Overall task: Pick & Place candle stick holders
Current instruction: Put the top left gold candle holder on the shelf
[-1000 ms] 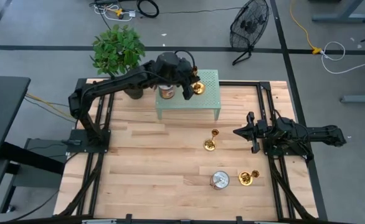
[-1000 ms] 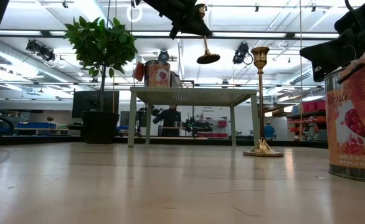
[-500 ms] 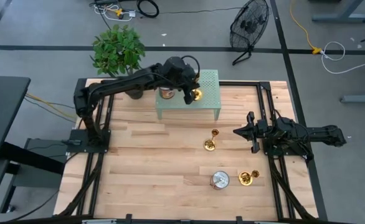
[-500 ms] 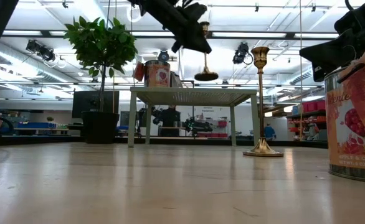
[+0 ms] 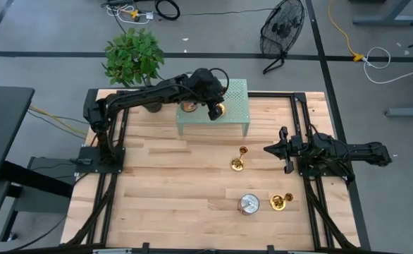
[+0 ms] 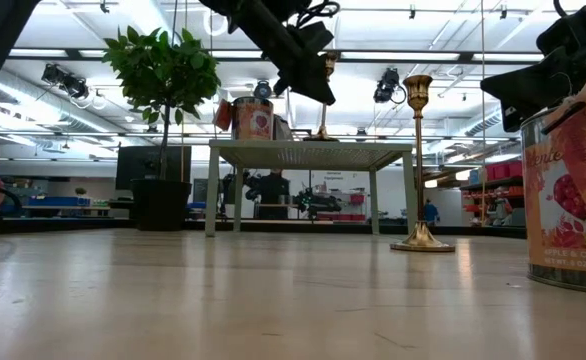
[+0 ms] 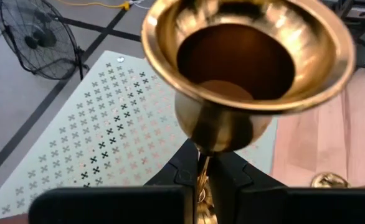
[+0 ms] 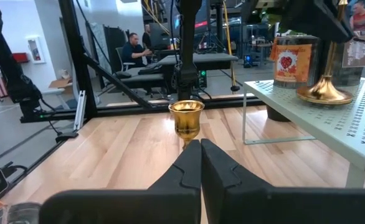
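One gold candle stick holder stands over the green perforated stand at the table's far side, with my left gripper shut on it. A second holder stands upright on its round base on the wood, right of centre. A third holder sits near the table's near right, beside a silver-lidded tin. My right gripper waits shut at the table's right side, pointing at the second holder's cup. My left gripper pinches the holder's thin stem between its two fingers, just under the cup. It comes slanting down from the table's left. The holder stands upright, and its flared base meets the stand's top.
A copper-sided tin stands on the green stand just left of the held holder. A potted plant stands at the far left corner. The wood left of the second holder is bare.
My left gripper has gone down toward the green stand and tipped further downward, staying shut on the holder. The holder, which hung tilted with its base clear above the stand, now stands upright with its base down on the stand's top.
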### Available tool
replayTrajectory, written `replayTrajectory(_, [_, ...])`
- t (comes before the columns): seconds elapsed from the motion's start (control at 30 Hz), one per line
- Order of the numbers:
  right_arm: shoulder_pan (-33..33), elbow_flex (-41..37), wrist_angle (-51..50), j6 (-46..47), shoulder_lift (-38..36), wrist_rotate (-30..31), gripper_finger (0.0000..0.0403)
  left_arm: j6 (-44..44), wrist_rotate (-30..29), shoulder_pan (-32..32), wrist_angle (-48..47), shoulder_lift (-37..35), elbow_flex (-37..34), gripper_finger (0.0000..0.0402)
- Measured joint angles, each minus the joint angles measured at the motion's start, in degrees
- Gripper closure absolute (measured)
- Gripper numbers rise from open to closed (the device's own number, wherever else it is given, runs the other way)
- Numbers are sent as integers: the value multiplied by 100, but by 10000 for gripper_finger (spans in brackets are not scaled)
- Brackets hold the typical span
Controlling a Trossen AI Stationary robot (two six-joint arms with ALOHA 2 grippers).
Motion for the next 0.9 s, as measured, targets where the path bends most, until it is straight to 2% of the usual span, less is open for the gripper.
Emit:
replayTrajectory(0.33, [2, 0, 0, 0, 0, 9, 400, 24, -304, 17, 52, 0, 0, 373])
replayTrajectory(0.73, [2, 0, 1, 1, 0, 9, 400, 15, -280, 26, 51, 0, 0, 371])
replayTrajectory(0.9, [2, 0, 1, 2, 0, 9, 400, 10, -1, 26, 44, 0, 0, 371])
